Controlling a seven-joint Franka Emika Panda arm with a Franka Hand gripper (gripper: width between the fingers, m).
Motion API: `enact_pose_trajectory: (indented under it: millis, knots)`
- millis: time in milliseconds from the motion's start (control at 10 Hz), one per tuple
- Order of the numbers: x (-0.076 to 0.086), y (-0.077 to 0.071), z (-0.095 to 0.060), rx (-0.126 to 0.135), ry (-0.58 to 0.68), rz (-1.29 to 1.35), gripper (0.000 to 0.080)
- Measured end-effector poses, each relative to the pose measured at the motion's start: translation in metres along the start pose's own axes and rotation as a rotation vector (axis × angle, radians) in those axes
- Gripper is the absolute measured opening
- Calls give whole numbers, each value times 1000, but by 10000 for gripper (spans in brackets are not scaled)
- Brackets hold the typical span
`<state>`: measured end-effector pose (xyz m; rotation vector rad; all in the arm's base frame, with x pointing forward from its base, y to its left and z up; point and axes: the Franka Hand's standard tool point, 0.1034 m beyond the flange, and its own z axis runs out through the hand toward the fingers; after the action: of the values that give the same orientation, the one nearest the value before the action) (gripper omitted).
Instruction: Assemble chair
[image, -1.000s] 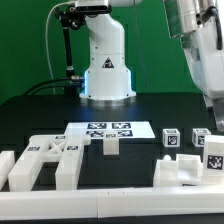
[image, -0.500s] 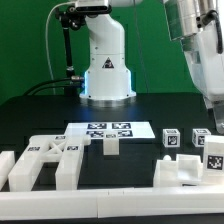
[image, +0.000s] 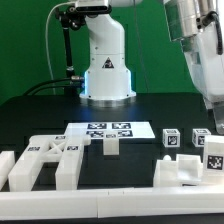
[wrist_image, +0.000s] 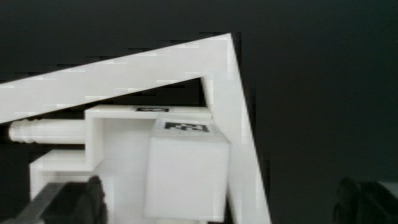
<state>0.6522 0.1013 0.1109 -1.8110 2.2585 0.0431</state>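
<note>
Read as a clock face, the exterior view has the robot's white base (image: 105, 60) at twelve o'clock on a black table (image: 30, 115). Its arm (image: 195, 45) reaches down at two o'clock. The chair is not yet joined, and its loose white parts lie across the near half. An X-braced panel (image: 42, 158) is at eight o'clock, a short post (image: 111, 146) just below centre, small tagged blocks (image: 171, 138) clustered at four o'clock, and a blocky slab piece (image: 180, 170) near five o'clock. The marker board (image: 100, 128) lies flat at centre, and a long border rail (image: 110, 205) runs along six o'clock. In the wrist view the gripper (wrist_image: 215, 198) shows only as two dark fingers (wrist_image: 54, 200) set wide apart, clamping nothing. Beneath it a tagged pegged part (wrist_image: 151, 150) sits close against a corner of rails (wrist_image: 222, 70). I judge that corner to be the main hazard. A finger coming down on the rail side could strike the rail or land on top of the part, tipping it or jamming it. The crowded blocks nearby could also be knocked askew.
</note>
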Motion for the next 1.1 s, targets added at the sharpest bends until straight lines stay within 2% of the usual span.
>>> enact_pose_trajectory:
  millis: [100, 200, 400, 600, 700, 1000, 1100]
  knots:
    - [1, 0, -1, 1, 0, -17, 649]
    - [13, -1, -8, 5, -3, -99, 649]
    - [47, 8, -21, 3, 8, -255, 649]
    - [64, 12, -22, 2, 18, -433, 649]
    - [54, 14, -21, -2, 20, -456, 649]
    - [56, 15, -20, -8, 21, -715, 649]
    - [63, 23, -13, -32, 19, -824, 649]
